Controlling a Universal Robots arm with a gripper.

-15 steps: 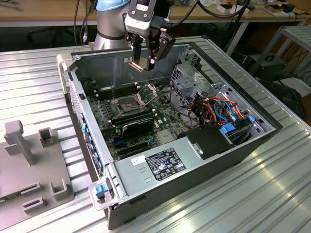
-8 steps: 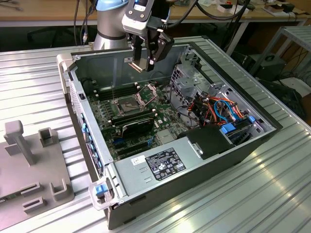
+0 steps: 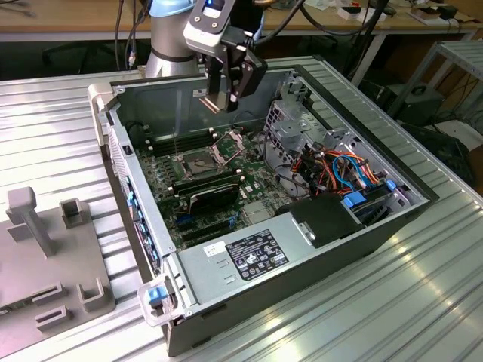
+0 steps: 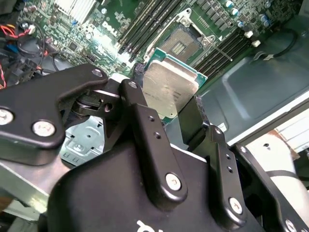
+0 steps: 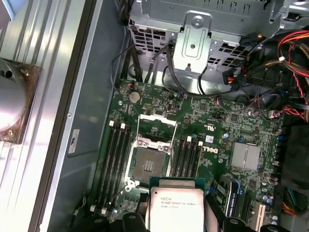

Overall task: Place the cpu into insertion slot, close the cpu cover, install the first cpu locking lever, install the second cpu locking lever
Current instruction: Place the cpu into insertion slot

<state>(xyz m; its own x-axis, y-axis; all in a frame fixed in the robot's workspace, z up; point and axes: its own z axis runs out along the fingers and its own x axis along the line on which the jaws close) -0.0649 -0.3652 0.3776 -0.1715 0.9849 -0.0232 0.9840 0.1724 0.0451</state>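
Exterior view: the arm reaches over the far wall of the open computer case [image 3: 302,294], which sits on the ribbed metal counter [image 3: 60,121]. Its wrist is bent so the gripper [image 3: 226,94] points downward, high above the motherboard and almost directly over the insertion slot [image 3: 198,162]. The cpu cover [image 3: 229,143] stands raised beside the slot. What sits between the fingers is hard to make out from here; it may be the chip seen edge-on.

Second wrist view: the gripper [image 4: 166,104] is clamped on the cpu [image 4: 169,87], one finger on each of two opposite edges, metal top facing the camera. The insertion slot [image 4: 181,43] lies beyond it, uncovered.

First wrist view: the cpu [image 5: 176,208] hangs in the gripper [image 5: 176,218] just short of the insertion slot [image 5: 147,164], with the cpu cover [image 5: 155,140] swung open at the slot's far edge and memory slots [image 5: 116,154] on either side.

Placing it well likely means squaring the chip's edges to the socket rim, keeping it level, and lowering it straight down without sliding across the contacts.
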